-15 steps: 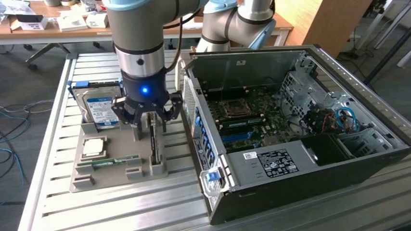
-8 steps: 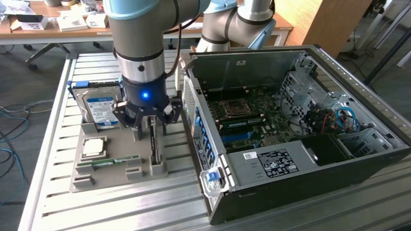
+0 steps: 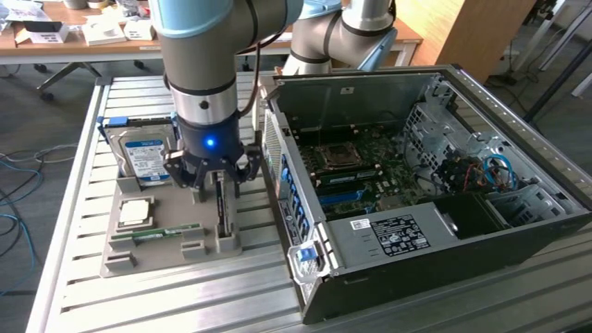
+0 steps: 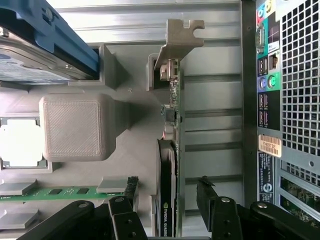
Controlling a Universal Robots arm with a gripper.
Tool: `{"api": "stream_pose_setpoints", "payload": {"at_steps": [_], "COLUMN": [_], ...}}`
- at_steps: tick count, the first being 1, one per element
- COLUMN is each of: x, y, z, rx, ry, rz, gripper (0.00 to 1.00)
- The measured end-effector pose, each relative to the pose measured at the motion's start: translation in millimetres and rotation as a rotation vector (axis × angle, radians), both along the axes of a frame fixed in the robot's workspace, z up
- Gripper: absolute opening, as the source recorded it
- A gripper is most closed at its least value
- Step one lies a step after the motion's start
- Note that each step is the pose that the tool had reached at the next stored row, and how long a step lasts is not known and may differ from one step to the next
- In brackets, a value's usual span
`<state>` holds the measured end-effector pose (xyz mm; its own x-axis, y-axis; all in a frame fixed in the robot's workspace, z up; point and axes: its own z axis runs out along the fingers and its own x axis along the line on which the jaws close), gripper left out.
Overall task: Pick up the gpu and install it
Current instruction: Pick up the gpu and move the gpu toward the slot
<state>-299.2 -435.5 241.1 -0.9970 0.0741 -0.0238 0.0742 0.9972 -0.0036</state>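
Observation:
The gpu stands on edge in a slot of the grey holder tray, left of the computer case in the exterior view. In the wrist view the gpu shows as a thin dark card with a silver bracket at its far end. My gripper hangs straight over it, open. In the wrist view my gripper straddles the card. One of its black fingers stands on each side, with a gap to the card on both.
The holder also carries a hard drive with a blue label, a CPU and a green RAM stick. The open computer case lies close on the exterior view's right, motherboard exposed. Its rear panel runs beside the card.

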Motion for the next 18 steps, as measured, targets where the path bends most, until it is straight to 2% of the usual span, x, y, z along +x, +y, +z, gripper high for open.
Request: {"api": "stream_pose_setpoints", "payload": {"at_steps": [8,18], "x": [0.0,0.0], "y": [0.0,0.0], "z": [-7.7,-10.6], "rx": [0.0,-0.0002], "ry": [0.0,0.0002], "rz": [0.0,0.0], "gripper": [0.59,0.59]}}
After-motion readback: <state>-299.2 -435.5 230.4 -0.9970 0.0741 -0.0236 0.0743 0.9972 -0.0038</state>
